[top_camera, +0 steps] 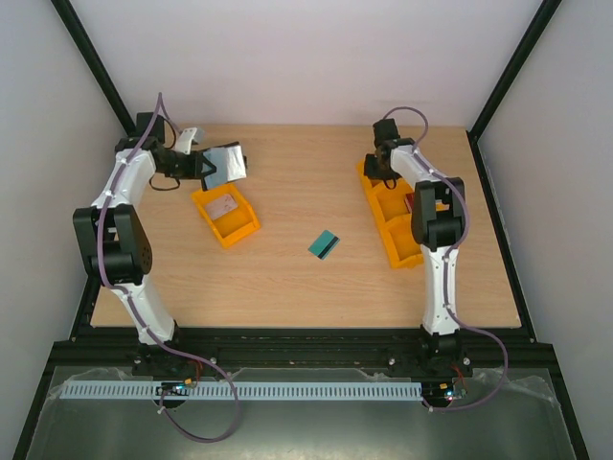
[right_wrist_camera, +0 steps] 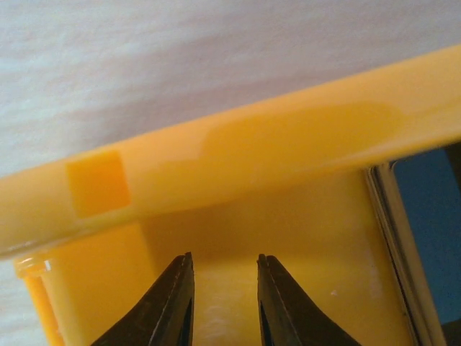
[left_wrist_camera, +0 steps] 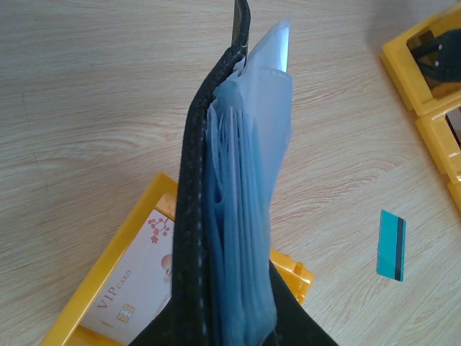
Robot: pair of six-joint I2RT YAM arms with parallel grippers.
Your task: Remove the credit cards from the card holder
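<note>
Top external view: at the far left of the table [top_camera: 287, 297], the left gripper [top_camera: 203, 165] is clenched on the card holder [top_camera: 225, 163] and holds it up in the air, just beyond a single yellow tray [top_camera: 241, 234]. From the left wrist I see the holder edge-on. Its black cover is on the left and its blue-grey sleeves fan out to the right, and I cannot tell whether any card sits inside them. A white VIP card [left_wrist_camera: 133, 288] lies in the tray below. One teal credit card [top_camera: 324, 245] with a dark stripe lies flat on the bare wood near the table's middle, well apart from both arms. On the right, the right gripper [right_wrist_camera: 225, 303] is lowered into a compartment of the row of yellow trays [top_camera: 400, 251]. Its fingers [right_wrist_camera: 173, 303] are parted with nothing between them, close to the tray's wall.
</note>
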